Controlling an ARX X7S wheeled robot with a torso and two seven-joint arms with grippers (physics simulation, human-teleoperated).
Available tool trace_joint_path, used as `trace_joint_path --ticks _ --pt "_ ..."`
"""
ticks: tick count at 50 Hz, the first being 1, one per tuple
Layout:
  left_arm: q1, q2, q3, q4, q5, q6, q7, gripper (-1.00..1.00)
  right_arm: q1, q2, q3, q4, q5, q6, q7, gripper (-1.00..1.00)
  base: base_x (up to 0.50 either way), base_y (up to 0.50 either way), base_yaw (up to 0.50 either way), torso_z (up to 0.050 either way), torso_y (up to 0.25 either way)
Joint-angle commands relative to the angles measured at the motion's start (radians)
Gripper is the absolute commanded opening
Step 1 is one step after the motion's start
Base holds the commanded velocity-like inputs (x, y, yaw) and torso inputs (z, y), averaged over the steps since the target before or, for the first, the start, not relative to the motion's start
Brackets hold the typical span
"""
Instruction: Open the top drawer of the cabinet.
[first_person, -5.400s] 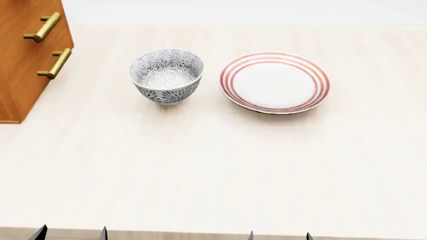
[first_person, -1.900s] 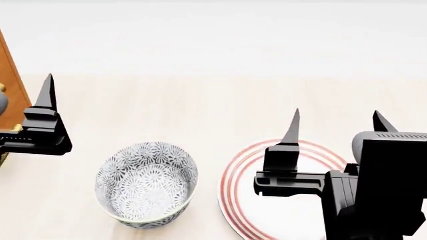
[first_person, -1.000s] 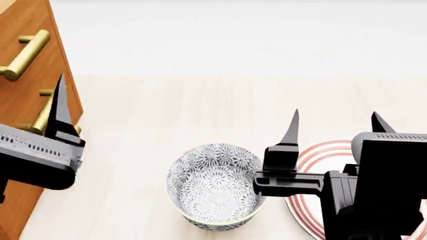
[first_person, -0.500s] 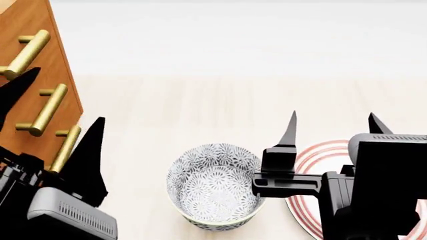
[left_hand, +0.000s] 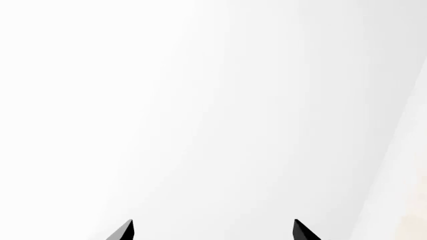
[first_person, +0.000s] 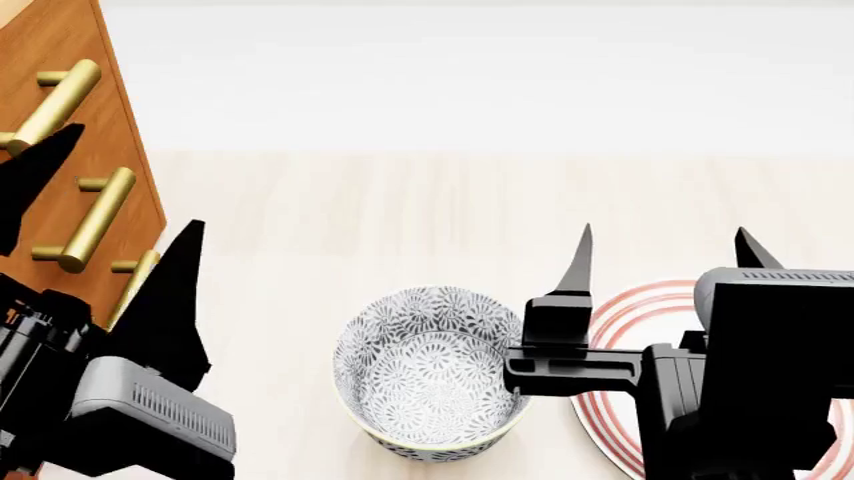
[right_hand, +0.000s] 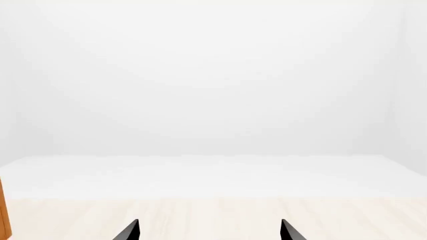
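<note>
Left wrist view first: pretty much nothing but white wall, with two black fingertips poking into the frame. So the left end effector has its jaws spread wide with nothing between them. No cabinet or handle in this view at all, so the camera isn't aimed at the drawer front yet.

Head view is where the change shows. Compared with half a second back, the left end effector has crept a bit further up along the cabinet, fingers wide apart and straddling the middle handle from where we look. The top handle we can see sits higher, near the upper finger; we can't tell if that really belongs to the top drawer, since the cabinet runs out of frame. All drawers look shut. We'd say the reach is going the right way but needs to climb more before closing.

The right end effector hangs open over the plate on the counter, about the same as before.

Right wrist view: open fingertips, right end effector empty, counter and a sliver of cabinet at the edge.
</note>
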Motion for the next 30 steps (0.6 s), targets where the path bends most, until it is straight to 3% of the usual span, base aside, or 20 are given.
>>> trace_joint_path --ticks 1,8,20,30 --pt "-0.090 0.050 -0.041 -0.124 -0.006 0.046 0.025 1.00 -0.006 -0.010 0.011 0.008 -0.017 -0.019 -0.015 1.00 0.00 0.00 0.00 0.000 0.000" --pt "-0.192 0.101 0.015 -0.368 0.013 0.156 0.029 1.00 -0.009 -0.006 0.005 0.011 -0.018 -0.026 -0.013 1.00 0.00 0.00 0.00 0.000 0.000" --pt "-0.239 0.146 0.056 -0.671 -0.004 0.293 -0.011 1.00 -0.011 -0.002 -0.008 0.028 -0.020 -0.041 -0.011 1.00 0.00 0.00 0.00 0.000 0.000" --pt "-0.281 0.160 0.060 -0.796 -0.003 0.317 -0.015 1.00 -0.010 0.001 -0.014 0.037 -0.019 -0.048 -0.008 1.00 0.00 0.00 0.00 0.000 0.000"
